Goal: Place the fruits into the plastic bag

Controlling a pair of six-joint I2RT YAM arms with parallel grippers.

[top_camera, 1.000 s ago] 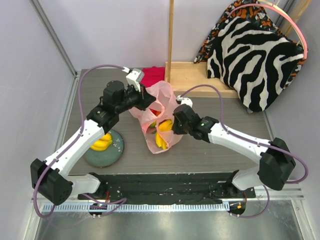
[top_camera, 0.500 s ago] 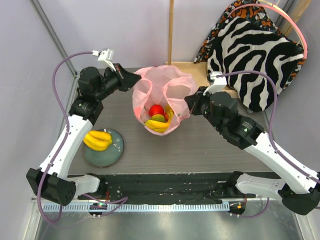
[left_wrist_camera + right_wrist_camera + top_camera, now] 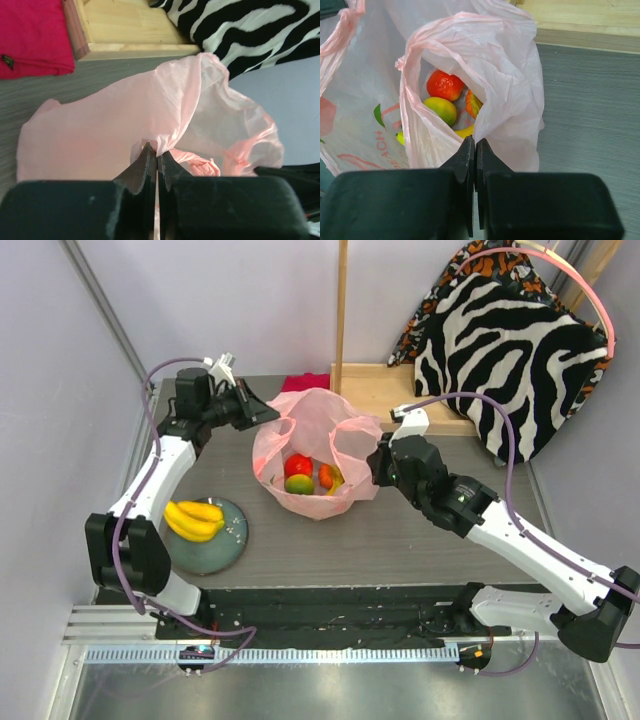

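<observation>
The pink plastic bag stands open mid-table. My left gripper is shut on its left rim, and the pinch shows in the left wrist view. My right gripper is shut on its right rim, seen in the right wrist view. Inside the bag lie a red fruit, a green fruit, an orange fruit and a bit of yellow banana. A bunch of yellow bananas lies on the grey-blue plate at the front left.
A folded magenta-red cloth lies behind the bag, next to a wooden box with an upright post. A zebra-print cushion sits at the back right. Metal frame rails run along the left side.
One second ago the bag was bunched between close grippers. It has since been pulled open, and has now dropped slightly and shifted left with both grippers. The bananas on the plate have not moved.
</observation>
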